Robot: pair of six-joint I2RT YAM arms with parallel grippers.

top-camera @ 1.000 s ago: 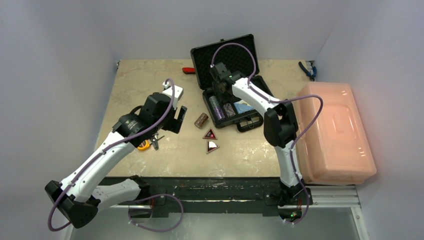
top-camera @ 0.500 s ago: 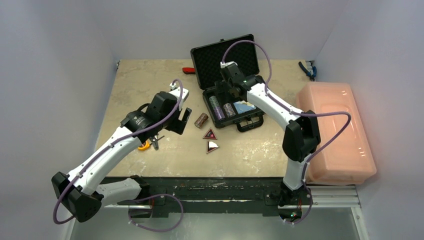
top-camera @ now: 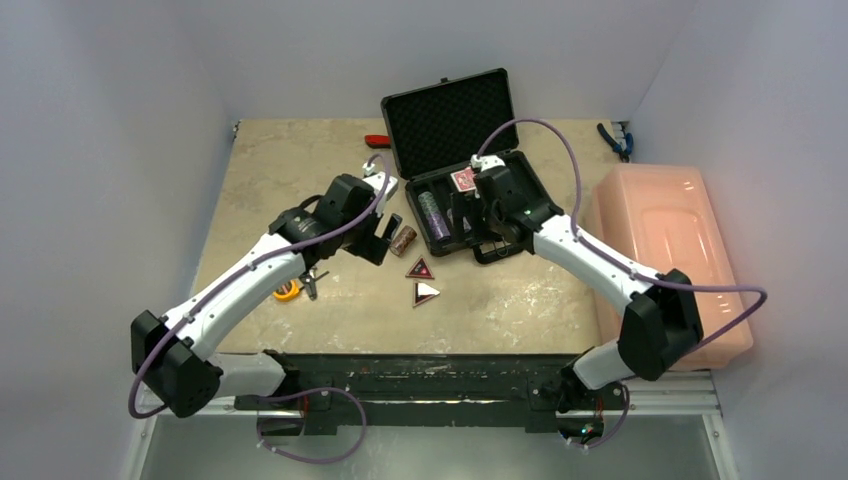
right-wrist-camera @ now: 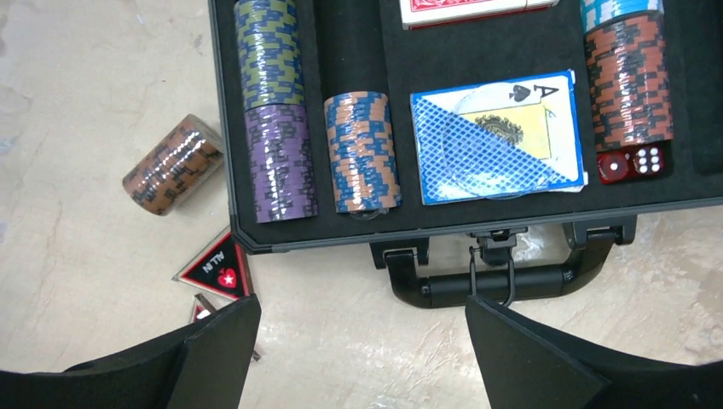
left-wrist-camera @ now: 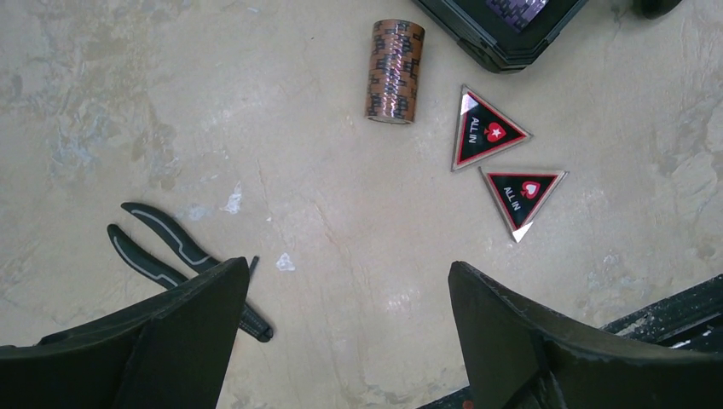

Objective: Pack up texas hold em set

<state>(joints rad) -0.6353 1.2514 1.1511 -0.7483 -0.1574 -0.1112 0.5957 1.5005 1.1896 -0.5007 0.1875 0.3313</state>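
The black briefcase [top-camera: 448, 112] lies open at the table's back centre. In the right wrist view its foam tray [right-wrist-camera: 392, 209] holds chip stacks [right-wrist-camera: 273, 111], a blue card deck [right-wrist-camera: 494, 141] and a red deck [right-wrist-camera: 477, 8]; the handle [right-wrist-camera: 503, 283] faces me. A loose brown chip stack [top-camera: 402, 240] [left-wrist-camera: 396, 71] lies on its side left of the case. Two triangular markers [left-wrist-camera: 486, 132] [left-wrist-camera: 522, 192] lie beside it. My left gripper [left-wrist-camera: 348, 264] is open and empty above bare table, near the loose stack. My right gripper [right-wrist-camera: 362, 300] is open and empty over the case's front edge.
Black-handled pliers [left-wrist-camera: 170, 247] and a yellow tape measure [top-camera: 288, 291] lie under the left arm. The large pink bin [top-camera: 665, 260] fills the right side. A red tool [top-camera: 377, 141] and blue pliers [top-camera: 612, 140] lie at the back. The table's front edge [left-wrist-camera: 673, 302] is close.
My left arm has swung right toward the loose chip stack. My right arm has drawn back from the rear of the case to its front edge, uncovering the red deck.
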